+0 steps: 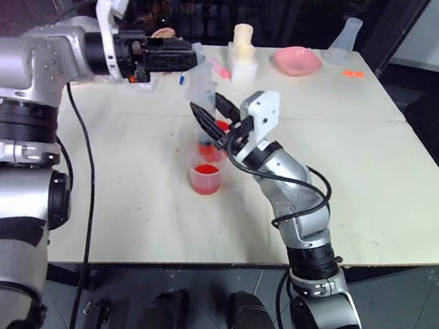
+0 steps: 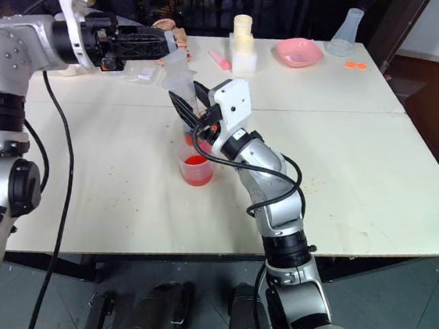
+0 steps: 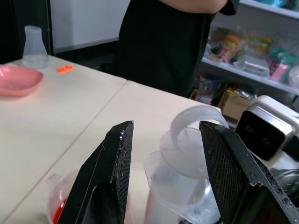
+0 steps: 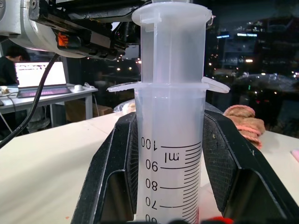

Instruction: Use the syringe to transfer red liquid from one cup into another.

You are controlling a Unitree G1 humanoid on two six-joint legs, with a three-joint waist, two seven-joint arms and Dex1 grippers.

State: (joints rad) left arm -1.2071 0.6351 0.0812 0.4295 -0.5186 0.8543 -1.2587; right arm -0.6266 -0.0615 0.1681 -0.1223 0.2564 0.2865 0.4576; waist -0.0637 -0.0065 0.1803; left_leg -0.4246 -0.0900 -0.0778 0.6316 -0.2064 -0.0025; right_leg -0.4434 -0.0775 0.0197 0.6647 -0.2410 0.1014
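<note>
A pink bowl (image 1: pixel 297 60) sits near the table's (image 1: pixel 375 181) far edge, a clear flask (image 1: pixel 345 41) just beside it. A cream bottle (image 1: pixel 242 49) stands near the bowl's other side, two orange bits (image 1: pixel 353 73) by the flask.

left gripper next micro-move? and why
Probably close the left gripper on the plunger top. The right gripper already clamps the syringe barrel upright over the cup of red liquid. The left fingers stand open on either side of the plunger's flange, not yet pinching it, so gripping comes before any plunger stroke.
</note>
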